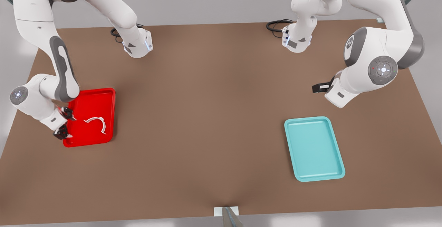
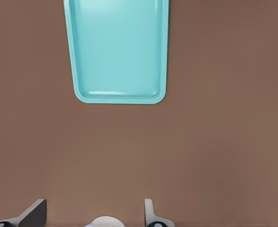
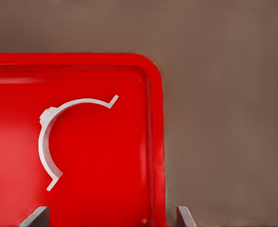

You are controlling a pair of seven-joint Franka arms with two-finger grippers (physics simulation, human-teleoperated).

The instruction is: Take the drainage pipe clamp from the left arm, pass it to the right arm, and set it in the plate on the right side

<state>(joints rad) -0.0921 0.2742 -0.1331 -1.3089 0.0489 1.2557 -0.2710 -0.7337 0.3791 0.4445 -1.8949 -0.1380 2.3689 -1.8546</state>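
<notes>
Drainage pipe clamp point(image 1: 97, 123) lies flat inside the red plate point(image 1: 104, 97), white arch on its side, both end tabs resting on the plate floor; nothing grips it. In the right wrist view the clamp point(image 3: 58, 137) sits near one rounded corner of the plate point(image 3: 129, 71), clear of the rim.

Right gripper point(image 1: 64, 123) hangs over the plate's outer edge at the front view's left, just beside the clamp but apart from it. Its two fingers are spread wide with nothing between them; the fingertips point(image 3: 37, 217) frame the plate in the right wrist view.

Left gripper point(image 1: 319, 88) is at the front view's right, above bare brown table point(image 1: 207, 116), back from the teal tray point(image 1: 313, 148). Left wrist view: fingers point(image 2: 32, 215) spread wide, empty, teal tray point(image 2: 117, 97) ahead of them. This arm waits.

Teal tray holds nothing.
</notes>
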